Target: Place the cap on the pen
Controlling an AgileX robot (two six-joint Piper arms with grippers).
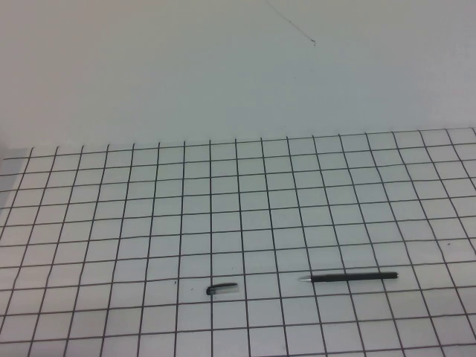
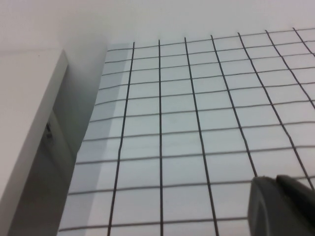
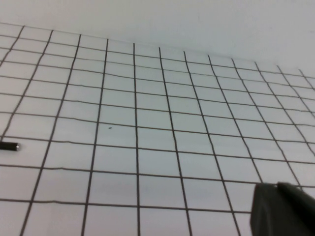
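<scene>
The black pen (image 1: 349, 277) lies flat on the grid mat near the front, right of centre, with its silvery tip pointing left. The short black cap (image 1: 221, 288) lies about two squares to the left of the tip, apart from it. Neither gripper shows in the high view. My left gripper (image 2: 275, 179) shows only in the left wrist view, shut and empty over bare grid. My right gripper (image 3: 276, 186) shows only in the right wrist view, shut and empty. One end of the pen (image 3: 9, 146) shows at the edge of that view, far from the fingers.
The white grid mat (image 1: 238, 208) covers the table up to a plain white back wall (image 1: 223, 67). In the left wrist view a white ledge (image 2: 29, 123) runs beside the mat's edge.
</scene>
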